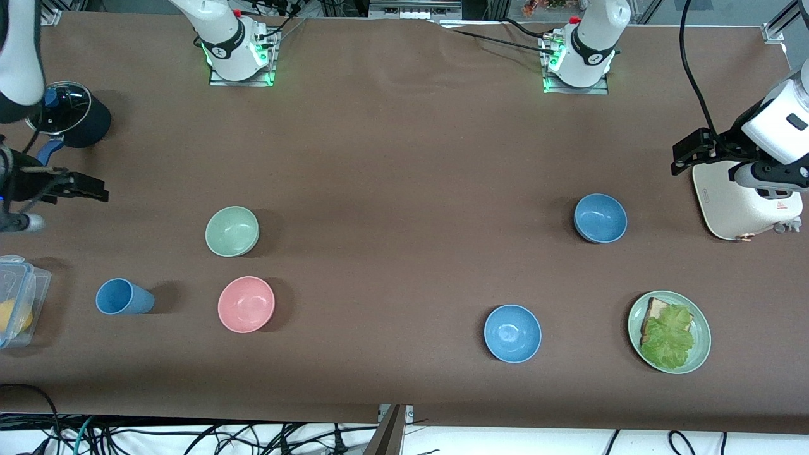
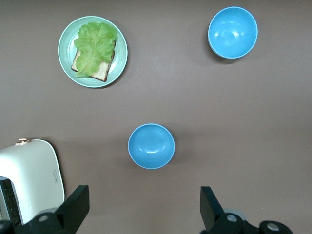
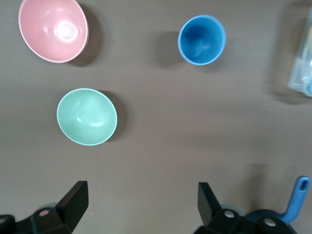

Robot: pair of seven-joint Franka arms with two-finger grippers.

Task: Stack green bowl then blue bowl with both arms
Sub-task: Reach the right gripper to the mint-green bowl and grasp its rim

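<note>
Left gripper [image 2: 141,212]: fingers spread wide, nothing between them; up in the air over the toaster [image 1: 746,202] at the left arm's end of the table; nearest task item is the blue bowl [image 1: 600,218].
Right gripper [image 3: 141,209]: fingers spread wide, empty; up in the air at the right arm's end of the table, close to the dark pot [image 1: 69,120] with its glass lid and blue handle.
Green bowl [image 1: 232,231]: upright on the table toward the right arm's end; farther from the front camera than the pink bowl [image 1: 246,304], near it but apart.
Second blue bowl [image 1: 512,333]: nearer the front camera than the first; well apart from it; beside the plate [image 1: 700,354].
Task state: judged not begun; no bowl gripped or stacked.
Risk, wrong pick: two blue bowls look alike; pink bowl matches the green in shape; plate is also green.
Risk, slip: bowl walls are smooth and curved; a rim pinch may tilt or drop the bowl.
Risk, collision: the cup [image 1: 123,297] and the clear box [image 1: 19,300] lie near the right arm's path; toaster lies under the left gripper.
Risk, order: blue placed first would invert the stack.
Materials: bowls glossy, plain, round, likely plastic; table cover brown and flat; toaster white and glossy with rounded corners; plate holds toast and crinkled lettuce.
</note>
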